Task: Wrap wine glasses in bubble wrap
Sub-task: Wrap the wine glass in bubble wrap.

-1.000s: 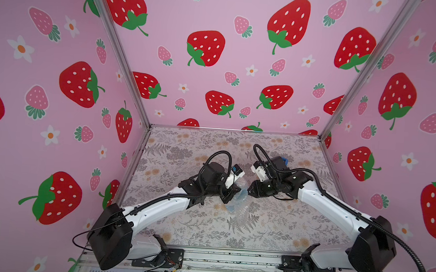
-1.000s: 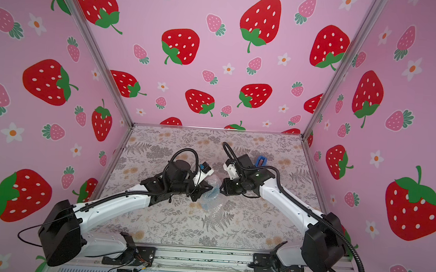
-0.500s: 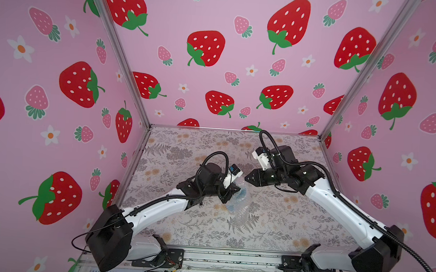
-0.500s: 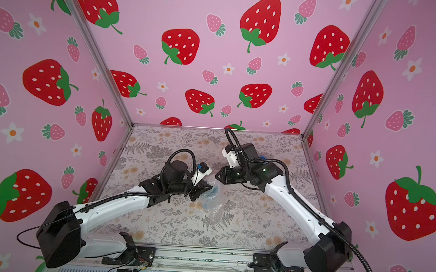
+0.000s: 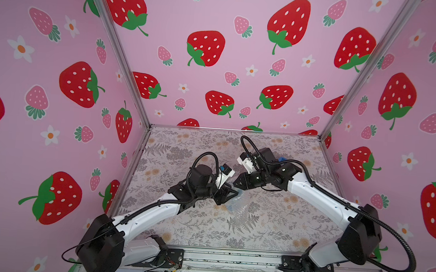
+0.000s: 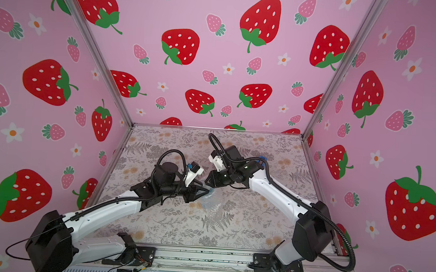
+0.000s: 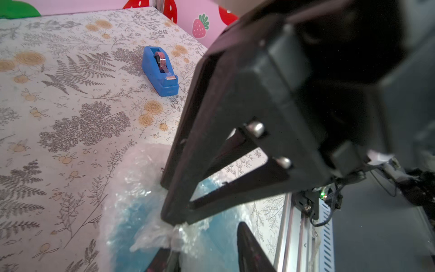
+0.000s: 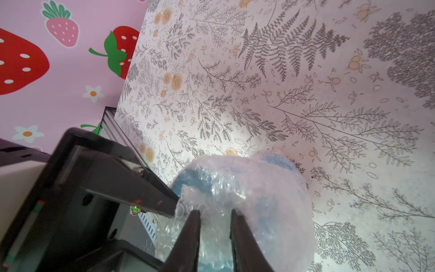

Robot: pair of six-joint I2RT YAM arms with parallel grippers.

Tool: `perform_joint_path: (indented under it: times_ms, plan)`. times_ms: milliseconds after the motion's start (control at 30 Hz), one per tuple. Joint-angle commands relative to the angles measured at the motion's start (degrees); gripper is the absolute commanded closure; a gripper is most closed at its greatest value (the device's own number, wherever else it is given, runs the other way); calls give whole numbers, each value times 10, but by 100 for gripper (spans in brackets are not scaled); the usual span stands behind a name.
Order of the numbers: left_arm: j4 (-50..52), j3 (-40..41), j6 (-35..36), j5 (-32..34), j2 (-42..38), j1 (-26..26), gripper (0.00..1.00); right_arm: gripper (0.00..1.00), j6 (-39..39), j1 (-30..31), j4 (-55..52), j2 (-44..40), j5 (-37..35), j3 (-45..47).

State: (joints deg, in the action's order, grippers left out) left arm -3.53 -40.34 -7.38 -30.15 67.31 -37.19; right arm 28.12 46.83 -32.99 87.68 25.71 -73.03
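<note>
The light blue wine glass (image 7: 131, 216) stands upright mid-table inside the crumpled clear bubble wrap (image 5: 239, 205), which also shows in the right wrist view (image 8: 254, 188). My left gripper (image 7: 207, 254) is open at the bundle's near-left side, and a tuft of wrap touches one finger (image 7: 164, 259). My right gripper (image 8: 216, 226) comes down on the bundle from the far right. Its fingers stand a narrow gap apart with the tips pushed into the wrap, which fills the gap. In both top views the two grippers (image 5: 234, 194) (image 6: 207, 182) nearly meet over the bundle.
A dark blue tape dispenser (image 7: 160, 73) stands at the back right of the floral table, partly hidden behind the right arm in a top view (image 5: 283, 159). Pink strawberry walls close three sides. A metal rail (image 5: 229, 258) runs along the front edge.
My left gripper has opened and let go of the bubble wrap. The right arm lifted away toward the back, then came back down onto the bundle.
</note>
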Motion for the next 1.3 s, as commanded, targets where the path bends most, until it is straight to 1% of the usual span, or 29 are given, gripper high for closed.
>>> perform_joint_path:
  times_ms: [0,67,167,233,300,367,500,667,767,933,1067,1267]
  plan:
    - [-4,29,-58,-11,-44,14,48,75,-17,10,-59,28,-18,2]
    - [9,40,-67,-3,-65,21,48,75,-27,15,-73,33,-30,-2]
    - [14,57,-82,1,-83,39,55,75,-41,23,-104,38,-56,-14]
    - [7,71,-99,9,-86,51,59,75,-51,29,-118,44,-68,-23]
    - [-6,83,-113,10,-83,62,62,77,-63,39,-158,57,-95,-38]
    - [-19,89,-121,10,-79,63,63,78,-67,49,-187,72,-126,-50]
    - [-39,90,-127,-2,-69,63,62,78,-62,65,-213,107,-161,-62]
    - [-57,89,-132,-7,-72,63,57,78,-45,73,-202,139,-162,-71]
    - [-65,93,-134,-2,-74,63,55,78,-45,78,-210,158,-155,-94]
    - [-65,88,-132,-5,-76,63,52,78,-51,79,-249,151,-164,-145]
    - [-53,79,-124,6,-81,63,51,77,-58,78,-286,141,-174,-189]
    - [-62,87,-123,14,-76,64,50,77,-80,78,-349,157,-184,-257]
